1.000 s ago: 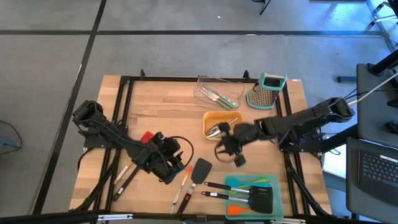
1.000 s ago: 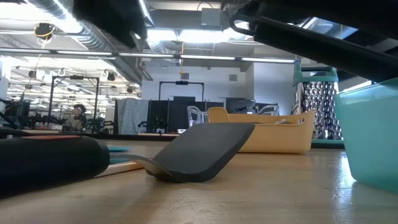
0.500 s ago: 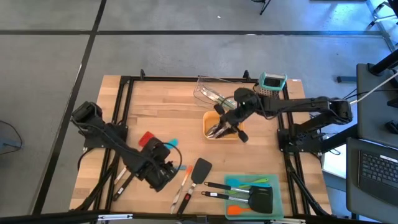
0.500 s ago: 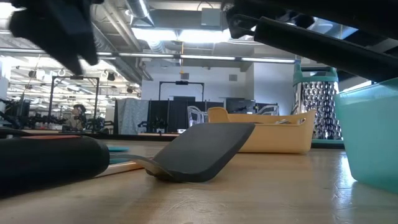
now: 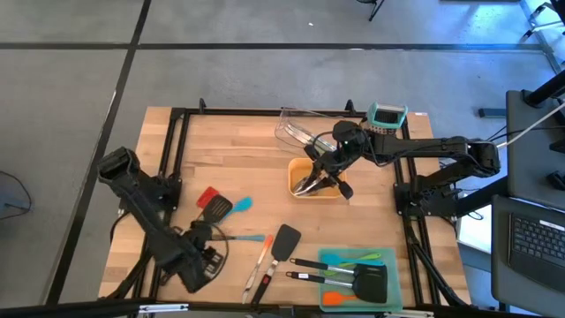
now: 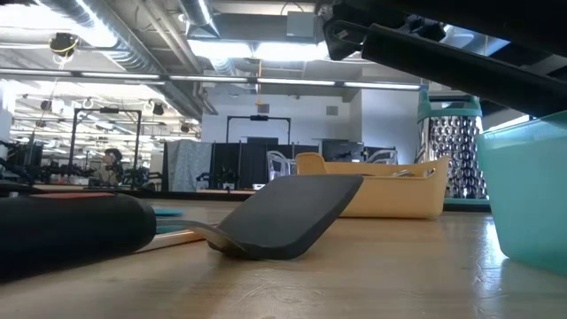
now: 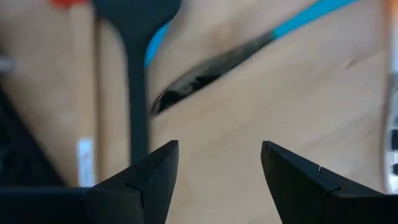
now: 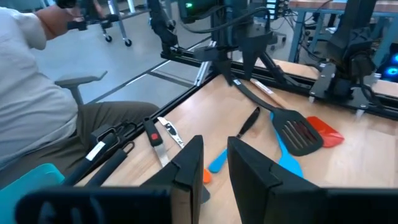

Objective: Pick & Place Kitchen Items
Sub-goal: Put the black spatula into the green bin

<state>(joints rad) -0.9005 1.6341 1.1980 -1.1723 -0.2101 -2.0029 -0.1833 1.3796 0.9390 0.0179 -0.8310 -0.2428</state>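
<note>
Both pincers are seen from above. On the left, the left gripper (image 5: 201, 262) is held low over the near left part of the table (image 5: 229, 168), at the end of an arm stretched from the left edge toward the near side. Its fingers (image 7: 155, 171) are spread wide, with bare wood between them, and nothing is held. Just beyond them, in the left wrist view, a black spatula handle (image 7: 137, 93) and a dark tool with a blue handle (image 7: 236, 53) are lying on the wood.

The right arm is extended from the right edge toward the table's far middle, and the right gripper (image 5: 328, 174) is poised over the orange tray (image 5: 300, 168). Its fingers (image 8: 189, 163) are drawn close, a narrow gap being left; whether anything is pinched there cannot be told.

A steel scoop (image 5: 309, 184) is lying in the orange tray. A red spatula (image 5: 208, 196), a black spatula (image 5: 217, 208) and a teal tool (image 5: 240, 204) are grouped at the left. Another black spatula (image 5: 284, 242) is resting near the middle, with an orange tool (image 5: 261, 252) beside it. More utensils are gathered in the teal tray (image 5: 386, 291) at the near right, and some are held in the clear tray (image 5: 291, 124) at the far side. The grater (image 5: 381, 128) is standing at the far right.
</note>
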